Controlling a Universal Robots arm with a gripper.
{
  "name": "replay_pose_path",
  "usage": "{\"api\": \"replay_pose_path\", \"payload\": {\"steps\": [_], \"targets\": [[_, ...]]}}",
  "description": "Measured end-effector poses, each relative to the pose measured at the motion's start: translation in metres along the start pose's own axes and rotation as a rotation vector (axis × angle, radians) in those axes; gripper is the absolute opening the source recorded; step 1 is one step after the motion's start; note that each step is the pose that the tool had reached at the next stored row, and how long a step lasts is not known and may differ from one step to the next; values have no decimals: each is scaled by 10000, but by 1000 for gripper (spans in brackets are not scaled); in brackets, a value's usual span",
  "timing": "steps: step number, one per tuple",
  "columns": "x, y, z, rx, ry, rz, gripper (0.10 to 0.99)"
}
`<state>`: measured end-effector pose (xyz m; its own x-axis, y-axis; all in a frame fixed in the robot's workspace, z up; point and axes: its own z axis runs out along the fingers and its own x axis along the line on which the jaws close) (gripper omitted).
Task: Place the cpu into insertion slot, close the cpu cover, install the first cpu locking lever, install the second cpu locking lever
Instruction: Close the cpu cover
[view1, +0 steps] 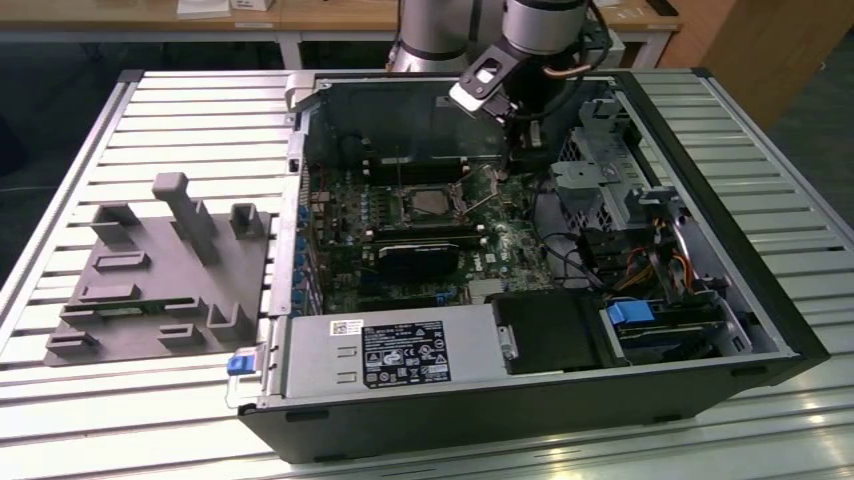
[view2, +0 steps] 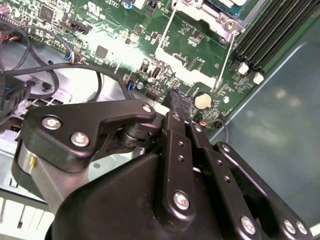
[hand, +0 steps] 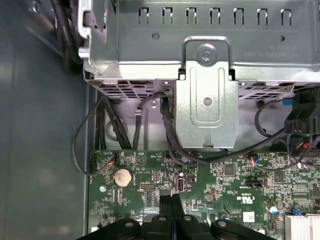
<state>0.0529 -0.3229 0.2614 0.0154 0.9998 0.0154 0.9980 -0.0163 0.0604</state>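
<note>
Inside the open computer case (view1: 534, 425), the gripper (view2: 179, 100) is held over the motherboard (view2: 100, 30), near the insertion slot (view1: 404, 203).
Its jaws are pressed shut on nothing, and the cpu (view1: 431, 204) is seen seated in the slot. The thin locking levers (view2: 169, 27), apparently unlatched, could be missed or bent by a misaligned push.
</note>
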Motion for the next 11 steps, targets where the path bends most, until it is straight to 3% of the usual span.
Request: {"api": "replay_pose_path", "payload": {"steps": [11], "targets": [[-3, -9, 192, 31, -1, -1, 106]]}}
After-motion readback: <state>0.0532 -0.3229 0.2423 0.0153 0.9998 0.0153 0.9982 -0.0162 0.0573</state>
